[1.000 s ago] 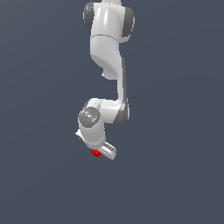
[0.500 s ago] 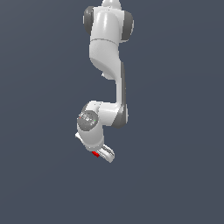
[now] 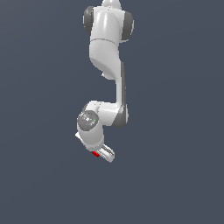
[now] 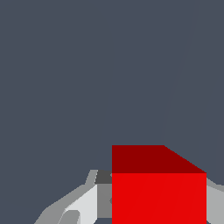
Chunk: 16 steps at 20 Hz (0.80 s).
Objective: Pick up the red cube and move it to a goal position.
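The red cube [image 4: 158, 192] fills the near part of the wrist view, with a light grey finger [image 4: 89, 202] pressed against one side and the other finger [image 4: 214, 203] against the opposite side. My gripper [image 4: 158, 210] is shut on it. In the exterior view the white arm hangs down the middle of the picture. The gripper [image 3: 101, 154] is at the arm's lower end, and only a small sliver of the red cube [image 3: 95, 153] shows beside the fingers; the rest is hidden by the hand.
Plain dark grey-blue ground [image 3: 175, 183] lies all around the arm in both views. No other object or edge shows.
The wrist and hand have shifted slightly downward in the exterior view, and a little less of the red cube shows beside the fingers. The cube was not yet gripped in the earliest picture.
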### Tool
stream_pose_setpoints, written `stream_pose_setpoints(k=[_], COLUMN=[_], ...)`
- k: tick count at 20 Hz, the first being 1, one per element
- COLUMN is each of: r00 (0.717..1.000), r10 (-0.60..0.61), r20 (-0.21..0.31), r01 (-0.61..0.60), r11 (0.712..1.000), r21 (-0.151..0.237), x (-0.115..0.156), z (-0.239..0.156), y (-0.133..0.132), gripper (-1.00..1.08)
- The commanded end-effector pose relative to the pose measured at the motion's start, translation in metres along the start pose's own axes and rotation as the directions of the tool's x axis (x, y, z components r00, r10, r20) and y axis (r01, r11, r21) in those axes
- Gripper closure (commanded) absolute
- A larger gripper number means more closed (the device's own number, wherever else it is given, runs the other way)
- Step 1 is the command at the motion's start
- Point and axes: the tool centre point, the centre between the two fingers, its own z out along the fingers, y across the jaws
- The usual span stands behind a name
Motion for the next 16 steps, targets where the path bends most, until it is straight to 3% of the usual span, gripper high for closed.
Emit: stream_pose_setpoints(k=[1,8,16], r00=[1.0,1.0,1.0], r10=[0.0,0.0,0.0], r20=[-0.001,-0.001,0.0], r01=[0.0,0.0,0.0], r11=[1.0,1.0,1.0], r21=[0.0,0.0,0.001], x=[-0.001,-0.019,-0.066], z=[-0.002,-0.017,-0.059], y=[-0.001,-0.015,-0.052], gripper=[1.08,1.08,1.08])
